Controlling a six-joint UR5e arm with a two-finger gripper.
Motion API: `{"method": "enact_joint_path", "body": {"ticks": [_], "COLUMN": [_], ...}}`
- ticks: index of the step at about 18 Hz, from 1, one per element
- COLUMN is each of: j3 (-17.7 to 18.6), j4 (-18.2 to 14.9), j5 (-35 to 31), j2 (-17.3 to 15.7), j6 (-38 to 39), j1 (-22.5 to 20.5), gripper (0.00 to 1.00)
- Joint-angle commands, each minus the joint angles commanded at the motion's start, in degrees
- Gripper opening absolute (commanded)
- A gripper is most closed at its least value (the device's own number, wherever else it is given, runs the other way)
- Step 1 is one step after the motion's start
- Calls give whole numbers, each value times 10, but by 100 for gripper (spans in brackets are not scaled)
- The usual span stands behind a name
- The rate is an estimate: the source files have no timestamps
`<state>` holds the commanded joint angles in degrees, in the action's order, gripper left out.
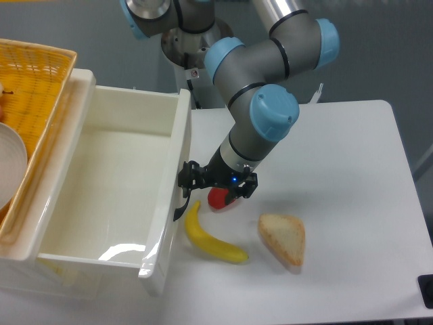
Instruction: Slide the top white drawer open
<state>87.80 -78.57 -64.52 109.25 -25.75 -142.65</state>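
- A yellow wicker basket (30, 81) sits on the cabinet top at far left.
- The top white drawer (101, 196) stands far out, its empty tub showing, long axis along the cabinet front.
- Its black handle (181, 203) lies at the left tip of the gripper (191, 180); the jaws are open, not clamping it.
- A banana (210, 237) and bread slice (283, 238) lie in the drawer's path.

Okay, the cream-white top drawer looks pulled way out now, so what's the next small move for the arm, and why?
Probably keep the jaws open and back the black two-finger gripper slightly away, rightwards. The glossy cream-white top drawer already stands far out, its whole inside showing, and the yellow banana lies close beside the drawer front, so pulling further looks needless. The jaws are open, not clamped.
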Motion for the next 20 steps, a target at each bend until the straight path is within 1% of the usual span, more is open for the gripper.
{"method": "enact_joint_path", "body": {"ticks": [12, 14, 16, 18, 20], "j3": [-1, -1, -3, -7, -7], "j4": [-9, -9, -4, -2, 15], "j5": [39, 50, 54, 53, 51], "j2": [-4, -7, -18, -18, -18], "j6": [5, 4, 0, -2, -6], "j1": [-17, -28, -32, -37, -38], "gripper": [100, 100, 100, 100, 100]}}
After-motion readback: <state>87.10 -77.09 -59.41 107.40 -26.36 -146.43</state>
